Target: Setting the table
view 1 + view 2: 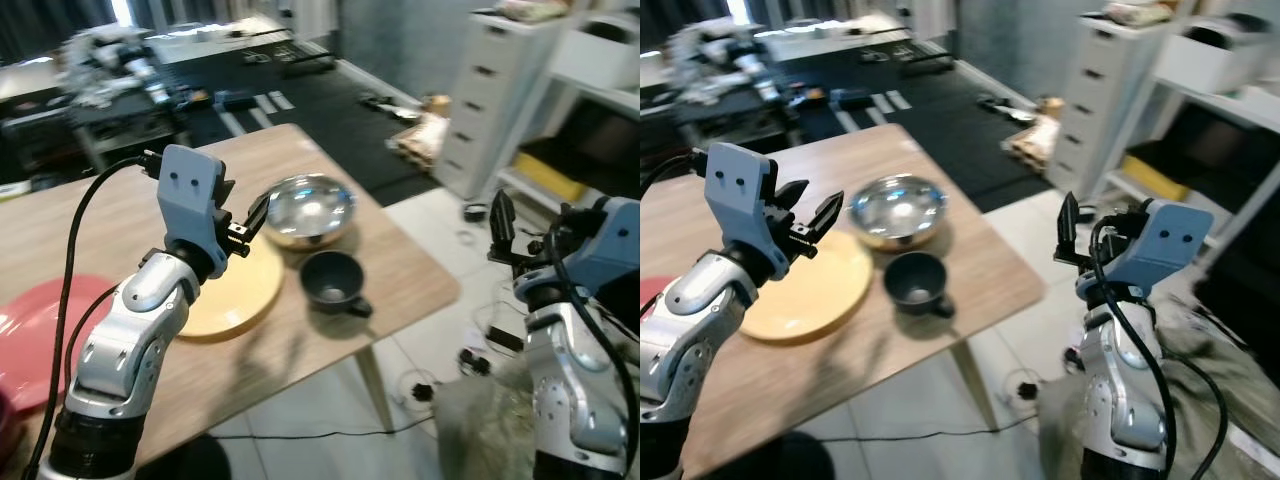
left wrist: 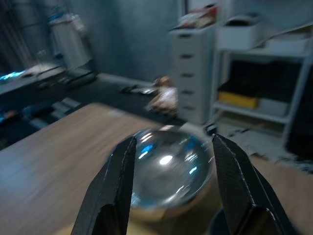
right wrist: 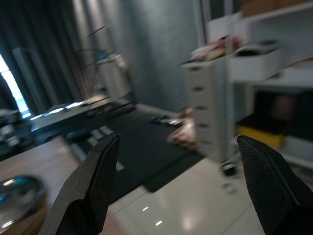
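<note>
Left gripper point(image 1: 808, 222) hovers open over the yellow plate point(image 1: 235, 295), fingers aimed at the steel bowl point(image 1: 308, 208) just beyond, far side of the wooden table point(image 1: 410, 275). Dark cup point(image 1: 333, 279) sits near the bowl, right of the plate. Right gripper point(image 3: 178, 183) is open, off the table's right edge. Looks like approach to the bowl; next move calls for reaching forward and closing on its rim.

Pale tiled floor point(image 1: 440, 330), cables strewn. Dark rug point(image 1: 330, 120) beyond. White drawer unit point(image 1: 490, 90), white shelving point(image 1: 1230, 90) alongside. Dim grey wall point(image 3: 151, 54).
</note>
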{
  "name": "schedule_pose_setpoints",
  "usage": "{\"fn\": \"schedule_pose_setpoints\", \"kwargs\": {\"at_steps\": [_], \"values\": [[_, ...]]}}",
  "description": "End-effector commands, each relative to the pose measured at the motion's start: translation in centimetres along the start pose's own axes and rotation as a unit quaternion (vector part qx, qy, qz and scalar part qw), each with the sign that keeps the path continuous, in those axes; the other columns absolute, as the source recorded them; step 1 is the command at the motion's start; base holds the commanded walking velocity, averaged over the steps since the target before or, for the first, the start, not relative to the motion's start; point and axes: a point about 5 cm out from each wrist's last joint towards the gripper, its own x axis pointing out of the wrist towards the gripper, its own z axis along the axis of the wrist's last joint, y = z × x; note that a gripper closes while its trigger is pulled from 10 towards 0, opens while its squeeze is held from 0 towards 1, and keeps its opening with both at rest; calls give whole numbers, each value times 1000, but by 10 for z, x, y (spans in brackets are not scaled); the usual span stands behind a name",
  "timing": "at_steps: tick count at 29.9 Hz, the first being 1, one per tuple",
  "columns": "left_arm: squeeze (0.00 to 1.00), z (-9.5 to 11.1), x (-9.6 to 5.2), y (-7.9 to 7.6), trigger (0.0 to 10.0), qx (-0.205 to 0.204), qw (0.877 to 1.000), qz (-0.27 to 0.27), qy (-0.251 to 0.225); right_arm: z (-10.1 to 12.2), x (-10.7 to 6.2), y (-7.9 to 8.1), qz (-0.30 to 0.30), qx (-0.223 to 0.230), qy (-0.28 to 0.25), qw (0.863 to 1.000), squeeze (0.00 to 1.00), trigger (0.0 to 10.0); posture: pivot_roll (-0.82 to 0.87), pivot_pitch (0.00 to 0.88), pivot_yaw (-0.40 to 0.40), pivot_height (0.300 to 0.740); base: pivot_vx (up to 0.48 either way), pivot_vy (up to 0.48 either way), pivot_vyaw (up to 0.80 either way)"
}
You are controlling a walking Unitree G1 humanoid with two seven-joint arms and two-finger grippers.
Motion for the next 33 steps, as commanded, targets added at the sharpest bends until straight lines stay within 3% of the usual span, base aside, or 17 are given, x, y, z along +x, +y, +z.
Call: {"fn": "schedule_pose_setpoints", "kwargs": {"at_steps": [1,6,13,17,33], "values": [[0,-4,0,3,10000,6,1000,6,8,-1,-1,1,0,6,1,1000,0,10000,-68,0,116,740,0,0,-800],[0,-4,0,3,10000,7,1000,5,9,-2,-1,2,0,5,2,1000,0,10000,-68,0,116,740,0,0,-800],[0,-5,0,3,10000,6,1000,5,9,-2,-1,2,2,4,3,1000,0,10000,-68,0,116,740,0,0,0],[0,-5,1,2,10000,5,1000,3,8,-2,-1,2,3,4,3,1000,0,10000,-69,0,115,740,0,0,-800],[0,-6,1,1,10000,3,1000,1,8,-2,-1,2,4,1,3,1000,0,10000,-74,0,114,740,0,0,-100]]}}
